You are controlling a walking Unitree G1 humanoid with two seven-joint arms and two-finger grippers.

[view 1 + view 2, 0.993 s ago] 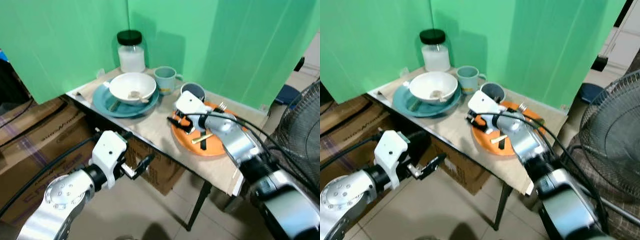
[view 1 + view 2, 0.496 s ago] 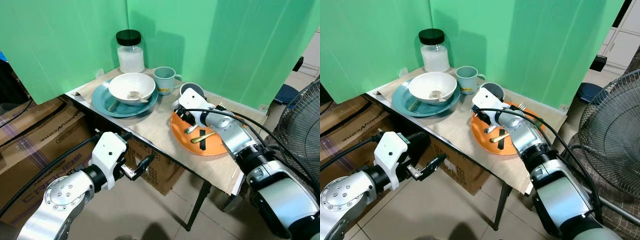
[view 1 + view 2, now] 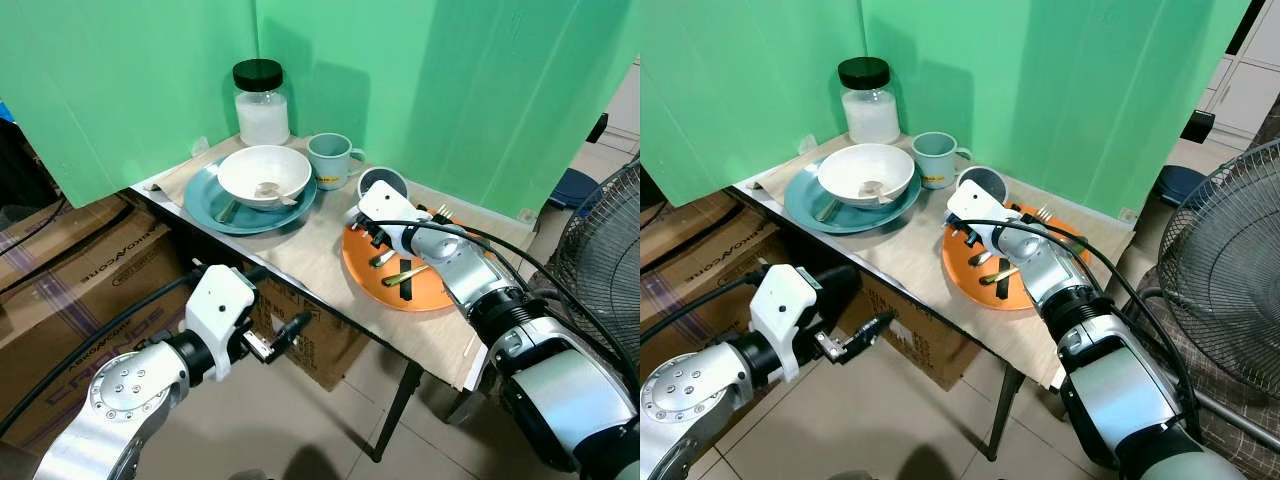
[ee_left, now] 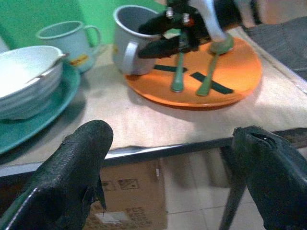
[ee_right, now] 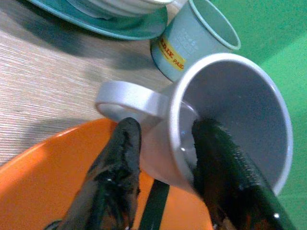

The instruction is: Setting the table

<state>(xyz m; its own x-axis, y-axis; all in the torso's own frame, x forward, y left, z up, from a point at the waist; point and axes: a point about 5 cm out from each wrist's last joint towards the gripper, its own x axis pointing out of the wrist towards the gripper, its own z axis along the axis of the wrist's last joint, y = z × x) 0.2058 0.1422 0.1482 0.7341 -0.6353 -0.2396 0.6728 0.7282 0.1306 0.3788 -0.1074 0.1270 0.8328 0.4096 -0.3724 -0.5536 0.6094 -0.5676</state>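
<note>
Since orange plate (image 3: 425, 290) hover, jaws astride grey mug (image 5: 230, 129).

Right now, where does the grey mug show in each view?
Left eye: grey mug at the orange plate's far edge, by the right gripper.
Right eye: same spot.
Left wrist: upper middle.
Right wrist: centre, between the fingers.
Shared landmark: the orange plate.
</note>
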